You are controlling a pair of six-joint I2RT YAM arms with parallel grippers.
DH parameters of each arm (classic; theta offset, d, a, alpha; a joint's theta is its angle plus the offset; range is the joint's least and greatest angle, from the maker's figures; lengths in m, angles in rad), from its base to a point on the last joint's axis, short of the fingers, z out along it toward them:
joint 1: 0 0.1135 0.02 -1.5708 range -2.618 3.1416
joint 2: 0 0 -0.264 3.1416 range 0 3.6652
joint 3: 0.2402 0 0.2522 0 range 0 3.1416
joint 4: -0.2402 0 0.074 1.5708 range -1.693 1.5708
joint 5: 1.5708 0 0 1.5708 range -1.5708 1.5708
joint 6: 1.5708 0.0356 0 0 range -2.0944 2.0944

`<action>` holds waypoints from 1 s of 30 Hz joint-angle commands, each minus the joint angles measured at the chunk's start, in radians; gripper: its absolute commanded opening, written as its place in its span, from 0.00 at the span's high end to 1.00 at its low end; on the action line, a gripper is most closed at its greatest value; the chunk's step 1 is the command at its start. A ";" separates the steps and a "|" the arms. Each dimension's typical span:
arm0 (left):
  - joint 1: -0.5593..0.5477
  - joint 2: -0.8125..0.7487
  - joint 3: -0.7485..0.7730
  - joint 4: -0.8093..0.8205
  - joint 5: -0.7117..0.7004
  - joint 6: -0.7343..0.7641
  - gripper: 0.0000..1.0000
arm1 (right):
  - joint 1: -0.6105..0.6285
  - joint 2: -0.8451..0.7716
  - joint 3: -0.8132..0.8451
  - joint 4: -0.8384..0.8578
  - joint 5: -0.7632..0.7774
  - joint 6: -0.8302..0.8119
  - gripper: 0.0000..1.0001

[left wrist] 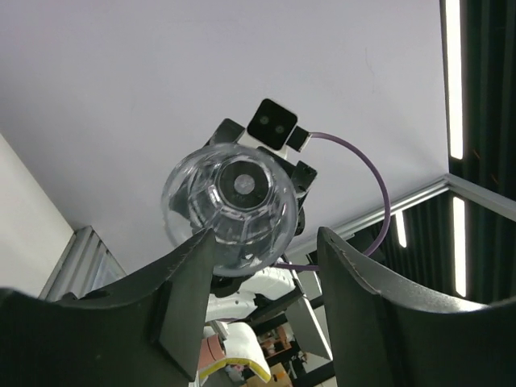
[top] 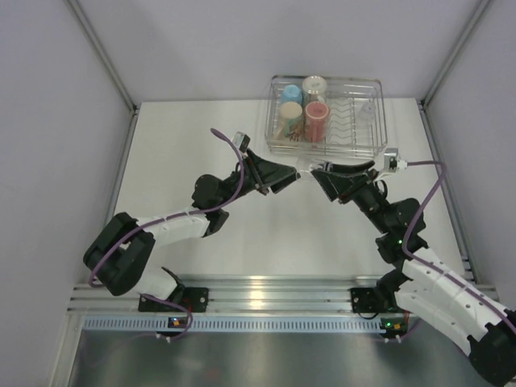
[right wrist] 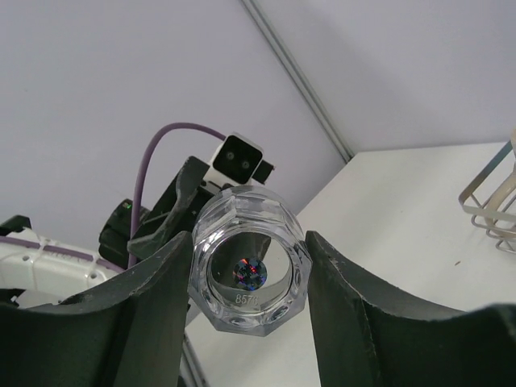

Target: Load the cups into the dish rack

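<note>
A small clear glass (top: pixel 305 171) is held in the air between my two grippers at mid-table. My right gripper (top: pixel 319 172) is shut on it; in the right wrist view the glass (right wrist: pixel 250 272) sits base-on between both fingers of that gripper (right wrist: pixel 250 246). My left gripper (top: pixel 289 174) is open around the glass's other end (left wrist: pixel 230 205); its left finger (left wrist: pixel 189 282) is at the rim and its right finger stands apart. The dish rack (top: pixel 379 139) at the far side holds a light blue cup (top: pixel 292 94), a cream mug (top: pixel 314 85), a red tumbler (top: pixel 316 119), a pale cup (top: pixel 289 118) and a clear glass (top: pixel 367 111).
White walls enclose the table on the left, back and right. A metal rail (top: pixel 266 290) runs along the near edge by the arm bases. The rack's corner shows at the right edge of the right wrist view (right wrist: pixel 493 203).
</note>
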 commanded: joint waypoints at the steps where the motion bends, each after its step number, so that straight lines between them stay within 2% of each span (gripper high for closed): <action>1: -0.004 -0.040 -0.015 0.284 0.024 0.032 0.40 | 0.016 -0.044 0.001 0.023 0.064 -0.018 1.00; 5: -0.003 -0.064 -0.055 0.283 0.020 0.063 0.31 | 0.016 -0.062 0.045 -0.104 0.131 -0.053 1.00; 8: 0.003 -0.056 -0.085 0.284 0.038 0.059 0.23 | 0.016 -0.072 0.104 -0.259 0.193 -0.105 1.00; 9: 0.008 -0.051 -0.088 0.283 0.049 0.058 0.16 | 0.014 -0.075 0.132 -0.300 0.249 -0.144 1.00; 10: 0.011 -0.042 -0.097 0.283 0.059 0.062 0.02 | 0.014 -0.076 0.149 -0.377 0.279 -0.162 1.00; 14: 0.025 -0.031 -0.103 0.250 0.144 0.074 0.02 | -0.007 -0.036 0.313 -0.589 0.421 -0.269 1.00; 16: 0.033 -0.048 -0.101 0.199 0.164 0.129 0.02 | -0.019 0.026 0.369 -0.634 0.445 -0.358 1.00; 18: 0.034 -0.115 -0.068 -0.034 0.202 0.211 0.02 | -0.039 0.083 0.442 -0.696 0.491 -0.440 1.00; 20: 0.028 -0.187 -0.007 -0.337 0.207 0.461 0.02 | -0.076 0.174 0.536 -0.751 0.506 -0.477 1.00; 21: 0.023 -0.283 0.053 -0.642 0.135 0.555 0.02 | -0.093 0.203 0.565 -0.788 0.508 -0.512 1.00; 22: 0.013 -0.324 0.082 -0.783 0.083 0.730 0.02 | -0.107 0.250 0.590 -0.793 0.508 -0.529 1.00; 23: 0.008 -0.367 0.112 -0.906 0.014 0.808 0.02 | -0.133 0.272 0.611 -0.792 0.517 -0.544 1.00; 24: 0.005 -0.422 0.180 -1.143 -0.044 0.878 0.02 | -0.144 0.295 0.649 -0.778 0.534 -0.578 1.00; 25: 0.005 -0.447 0.211 -1.239 -0.162 1.011 0.02 | -0.157 0.344 0.671 -0.776 0.541 -0.593 1.00; 27: 0.005 -0.479 0.280 -1.489 -0.280 1.126 0.02 | -0.196 0.401 0.743 -0.802 0.567 -0.615 1.00; 28: 0.005 -0.507 0.290 -1.542 -0.407 1.204 0.02 | -0.208 0.456 0.766 -0.813 0.570 -0.615 1.00; 30: 0.005 -0.524 0.291 -1.597 -0.462 1.255 0.02 | -0.243 0.513 0.829 -0.833 0.567 -0.607 1.00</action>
